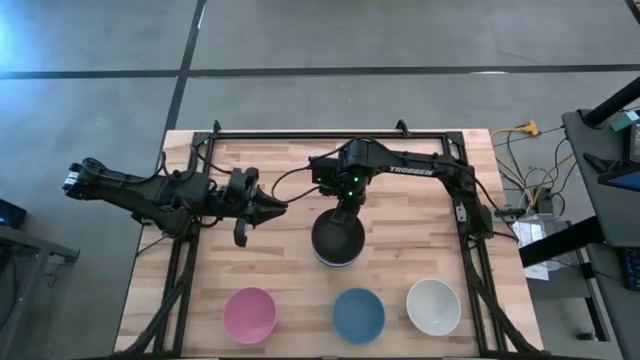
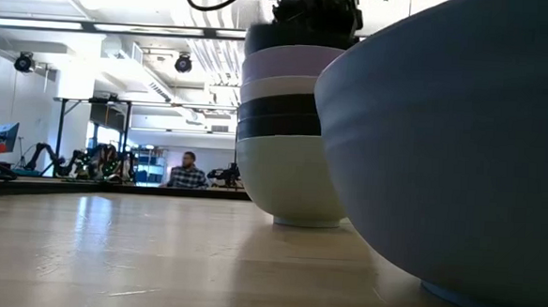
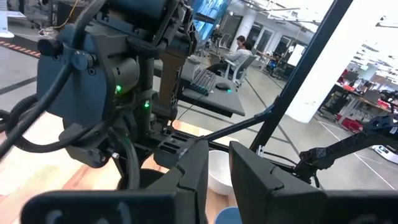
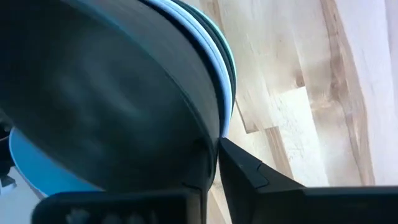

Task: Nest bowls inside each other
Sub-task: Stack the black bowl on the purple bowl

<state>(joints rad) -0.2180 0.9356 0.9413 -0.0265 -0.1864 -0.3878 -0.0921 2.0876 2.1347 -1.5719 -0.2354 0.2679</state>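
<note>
Two arms are working over the wooden table (image 1: 290, 270), and the right gripper (image 1: 345, 208) is hanging straight down at the far rim of the black bowl (image 1: 337, 238) that is topping the stack of nested bowls (image 2: 289, 126). In the right wrist view that rim is running right up against the gripper, but whether the claw is clenching it or letting it go cannot be told. The black bowl is sitting level in the stack, near the middle of the table. Beneath it, the low view is showing a lavender bowl (image 2: 298, 61), a white band, dark bands and a pale bowl (image 2: 291, 183) at the base, all resting flat on the wood.

Just to the stack's left, the left gripper (image 1: 275, 207) is hovering above the table, pointing toward the right arm, its fingers standing slightly apart and grasping nothing.

Bare wood is lying all around the stack. Along the near edge, three single bowls are standing in a row, well apart from one another and from the stack: a pink bowl (image 1: 250, 313), a blue bowl (image 1: 358, 315) and a white bowl (image 1: 433, 305). Beyond the table, a person (image 2: 188, 173) is sitting far back in the room.
</note>
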